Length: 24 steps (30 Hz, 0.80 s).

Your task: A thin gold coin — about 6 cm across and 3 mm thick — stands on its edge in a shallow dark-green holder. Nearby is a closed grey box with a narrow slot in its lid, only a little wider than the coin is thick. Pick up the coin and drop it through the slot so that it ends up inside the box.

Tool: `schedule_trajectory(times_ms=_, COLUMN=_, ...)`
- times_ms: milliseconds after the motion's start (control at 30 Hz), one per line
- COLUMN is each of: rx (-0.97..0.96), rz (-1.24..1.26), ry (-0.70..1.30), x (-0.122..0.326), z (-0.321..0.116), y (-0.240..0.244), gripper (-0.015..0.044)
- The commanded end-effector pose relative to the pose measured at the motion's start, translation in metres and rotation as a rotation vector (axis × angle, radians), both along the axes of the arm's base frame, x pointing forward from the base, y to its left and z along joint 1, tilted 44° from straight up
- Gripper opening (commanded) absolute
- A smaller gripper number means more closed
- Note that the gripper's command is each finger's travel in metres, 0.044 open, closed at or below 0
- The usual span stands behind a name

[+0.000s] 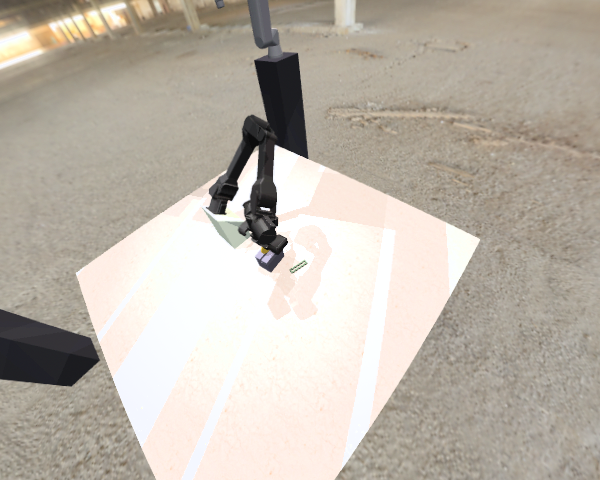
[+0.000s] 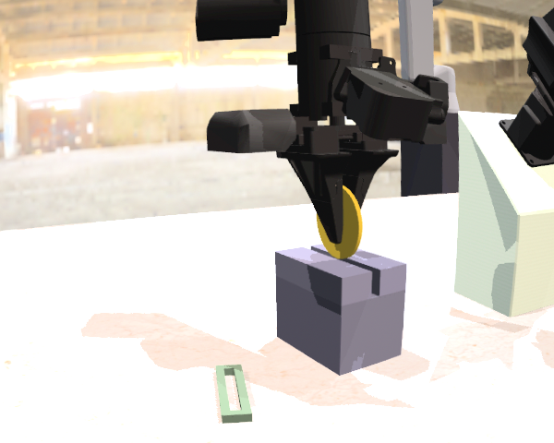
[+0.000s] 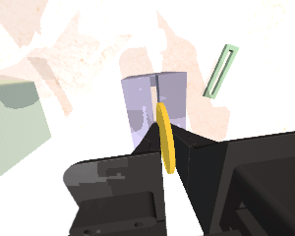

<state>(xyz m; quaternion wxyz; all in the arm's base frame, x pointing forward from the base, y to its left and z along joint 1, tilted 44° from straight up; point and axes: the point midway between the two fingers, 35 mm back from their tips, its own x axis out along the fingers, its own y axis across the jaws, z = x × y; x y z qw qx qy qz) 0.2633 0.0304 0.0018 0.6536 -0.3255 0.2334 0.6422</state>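
The gold coin [image 2: 351,223] [image 3: 166,143] [image 1: 264,250] is upright between my fingertips, its lower edge at the slot in the lid of the grey box [image 2: 310,305] [image 3: 174,90] [image 1: 270,262]. Whether the edge has entered the slot is hard to tell. Most of the coin stands above the lid. My gripper [image 2: 342,235] [image 3: 159,126] is just above the box, its fingers slightly parted, a narrow opening around the coin. The far finger is partly hidden by the coin in the exterior view. The green holder [image 2: 223,398] [image 3: 217,74] [image 1: 298,266] lies flat and empty beside the box.
A pale green wedge block [image 2: 482,257] [image 3: 17,123] [image 1: 233,235] stands beside the box, under the arm's base [image 2: 537,137]. A tall dark post [image 1: 285,103] stands behind the table, and another dark post [image 1: 36,351] is at the front left.
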Motion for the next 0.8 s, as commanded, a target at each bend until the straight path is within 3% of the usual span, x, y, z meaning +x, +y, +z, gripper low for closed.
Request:
schedule_trajectory(times_ms=0, rx=0.0, rz=0.0, ry=-0.001, x=0.0, z=0.0, y=0.0, gripper=0.0079)
schedule_trajectory(times_ms=100, rx=0.0, rz=0.0, ry=-0.001, x=0.0, z=0.0, y=0.0, gripper=0.0157)
schedule_trajectory(times_ms=400, rx=0.0, rz=0.0, ry=-0.001, x=0.0, z=0.0, y=0.0, gripper=0.0161)
schedule_trajectory(times_ms=767, rx=0.005, rz=0.0, ry=0.008, x=-0.005, z=0.03, y=-0.028, gripper=0.044)
